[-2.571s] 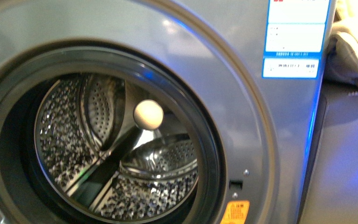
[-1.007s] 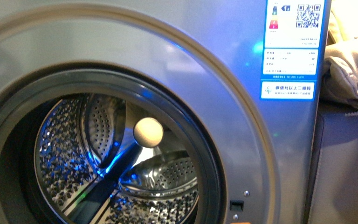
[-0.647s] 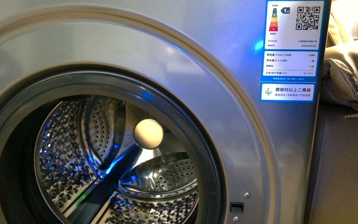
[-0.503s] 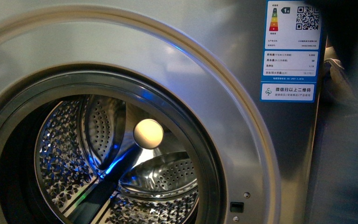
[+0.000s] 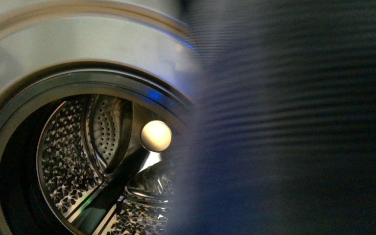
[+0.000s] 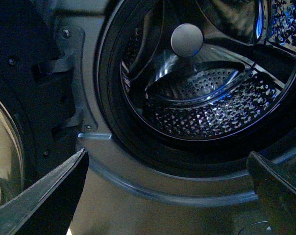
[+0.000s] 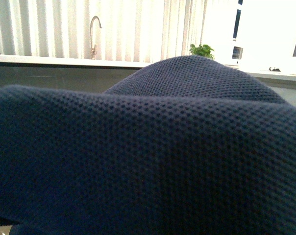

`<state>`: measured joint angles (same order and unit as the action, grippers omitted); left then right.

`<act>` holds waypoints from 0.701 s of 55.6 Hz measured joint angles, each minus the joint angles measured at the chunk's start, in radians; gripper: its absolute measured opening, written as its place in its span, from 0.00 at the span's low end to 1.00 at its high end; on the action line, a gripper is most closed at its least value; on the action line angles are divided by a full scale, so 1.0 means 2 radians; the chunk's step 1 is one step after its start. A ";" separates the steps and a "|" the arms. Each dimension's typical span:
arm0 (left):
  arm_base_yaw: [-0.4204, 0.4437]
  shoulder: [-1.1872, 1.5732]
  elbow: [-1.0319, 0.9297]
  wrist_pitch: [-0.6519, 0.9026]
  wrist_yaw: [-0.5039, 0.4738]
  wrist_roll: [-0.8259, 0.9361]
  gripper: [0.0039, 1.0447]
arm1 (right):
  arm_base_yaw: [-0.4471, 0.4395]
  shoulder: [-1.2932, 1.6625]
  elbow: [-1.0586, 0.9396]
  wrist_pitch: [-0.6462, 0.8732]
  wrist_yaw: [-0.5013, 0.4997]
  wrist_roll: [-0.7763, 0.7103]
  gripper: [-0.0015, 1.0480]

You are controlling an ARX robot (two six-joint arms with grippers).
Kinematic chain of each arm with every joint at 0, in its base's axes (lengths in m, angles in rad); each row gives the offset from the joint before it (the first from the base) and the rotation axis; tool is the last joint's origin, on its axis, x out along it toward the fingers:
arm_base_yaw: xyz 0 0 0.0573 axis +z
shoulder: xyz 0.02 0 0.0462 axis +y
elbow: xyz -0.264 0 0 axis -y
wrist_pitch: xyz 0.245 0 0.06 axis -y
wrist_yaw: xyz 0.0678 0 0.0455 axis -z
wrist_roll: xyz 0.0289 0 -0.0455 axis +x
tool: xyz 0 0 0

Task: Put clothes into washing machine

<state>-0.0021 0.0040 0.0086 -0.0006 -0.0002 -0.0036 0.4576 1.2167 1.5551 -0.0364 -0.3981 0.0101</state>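
A large dark navy garment of fine ribbed fabric (image 5: 293,127) now fills the right half of the front view. Half a second ago it was only a shadow at the upper right corner. It hides the blue-white label and everything to the right of the silver-grey front-loading washing machine (image 5: 78,44), and it laps over the right edge of the porthole. I judge that the cloth is being swung across toward the opening.

It is not inside yet. The perforated steel drum (image 5: 68,161) still looks bare (no fabric on the part that shows), with the pale round knob (image 5: 155,135) at its back just beside the garment's blurred edge. The dark rubber gasket (image 5: 10,137) at the left rim is uncovered.

In the right wrist view the same navy knit (image 7: 148,156) lies draped over the camera in two soft folds, with bright curtains behind it. The right gripper is buried under it, so I cannot tell whether its fingers are clamped on the cloth, though the drape suggests that arm carries it.

The left gripper (image 6: 166,154) hangs low before the porthole with its dark fingers (image 6: 50,196) spread wide, holding nothing, the door (image 6: 30,98) swung aside. The loading step is under way but unfinished. The floppy cloth may snag on the gasket lip.
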 joint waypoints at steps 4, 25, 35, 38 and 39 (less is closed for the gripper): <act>0.000 0.000 0.000 0.000 0.000 0.000 0.94 | 0.002 0.002 0.000 0.000 0.000 0.000 0.12; 0.000 0.000 0.000 0.000 0.000 0.000 0.94 | 0.002 0.001 0.000 0.001 0.002 -0.002 0.12; 0.000 0.000 0.000 0.000 0.000 0.000 0.94 | 0.002 0.001 0.000 0.001 0.002 -0.003 0.12; 0.000 0.000 0.000 0.000 0.000 0.000 0.94 | 0.002 0.001 0.000 0.001 0.002 -0.003 0.12; 0.000 0.000 0.000 0.000 0.000 0.000 0.94 | 0.002 0.001 0.000 0.001 0.002 -0.003 0.12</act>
<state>-0.0021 0.0040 0.0086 -0.0006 -0.0002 -0.0036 0.4606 1.2194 1.5551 -0.0345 -0.3946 0.0044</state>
